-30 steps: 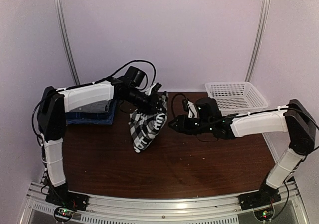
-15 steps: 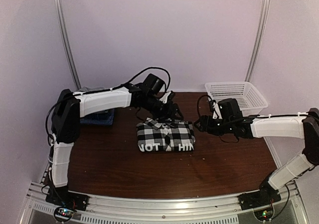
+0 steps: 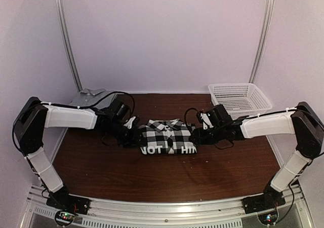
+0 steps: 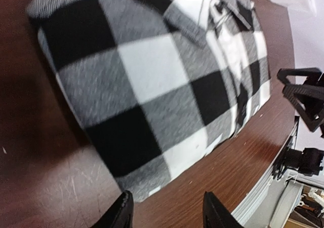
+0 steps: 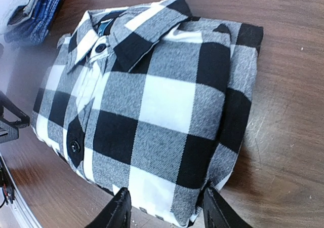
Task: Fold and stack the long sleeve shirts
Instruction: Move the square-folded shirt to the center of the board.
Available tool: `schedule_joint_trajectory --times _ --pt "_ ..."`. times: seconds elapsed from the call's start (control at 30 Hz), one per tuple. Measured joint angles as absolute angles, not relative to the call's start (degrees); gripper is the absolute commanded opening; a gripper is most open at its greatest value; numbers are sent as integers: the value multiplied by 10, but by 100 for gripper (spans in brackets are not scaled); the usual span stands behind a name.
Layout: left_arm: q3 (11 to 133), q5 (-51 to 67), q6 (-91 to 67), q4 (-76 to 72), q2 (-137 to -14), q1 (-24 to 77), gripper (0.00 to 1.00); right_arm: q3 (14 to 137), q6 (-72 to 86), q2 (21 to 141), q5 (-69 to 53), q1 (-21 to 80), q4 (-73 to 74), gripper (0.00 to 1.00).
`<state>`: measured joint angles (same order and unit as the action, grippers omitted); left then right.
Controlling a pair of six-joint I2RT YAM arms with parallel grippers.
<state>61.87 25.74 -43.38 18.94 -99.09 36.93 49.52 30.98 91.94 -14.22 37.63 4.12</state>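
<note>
Table (image 3: 152,177): dark brown wood, scuffed, fills the work area

Left arm (image 3: 71,117): reaches low across the table toward the middle. Right arm (image 3: 266,125): mirrors it from the other side

Plaid shirt (image 3: 167,139): black-and-white large check, folded into a compact rectangle, flat at mid-table between the two arms. Collar toward the rear, button strip up the front, white lettering along the near edge in the top view

Basket (image 3: 253,104): white plastic mesh, rear right corner, well apart from the plaid shirt

Stack of folded shirts (image 5: 35,10): rear left of the table, grey shirt (image 3: 91,96) uppermost, blue cloth beneath it

Left gripper (image 3: 132,133): just beside the shirt's left edge. Wrist view: fingers spread (image 4: 164,213), bare wood between them, the shirt's near corner just ahead, nothing pinched

Right gripper (image 3: 196,134): just beside the shirt's right edge. Wrist view: fingers spread (image 5: 164,210), the folded edge lying in the gap, not clamped
</note>
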Motion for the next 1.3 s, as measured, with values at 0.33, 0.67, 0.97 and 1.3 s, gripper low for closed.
schedule_joint_trajectory --times 0.33,0.67,0.97,1.3 --pt "518 234 -431 127 -965 417 47 492 290 919 -125 395 71 48" --pt "509 158 -420 63 -965 421 27 487 286 940 -127 403 70 39" --pt "509 148 -406 63 -965 427 0 481 287 945 -135 406 65 3" --pt "507 180 -424 137 -951 449 0 423 283 912 -166 415 54 0"
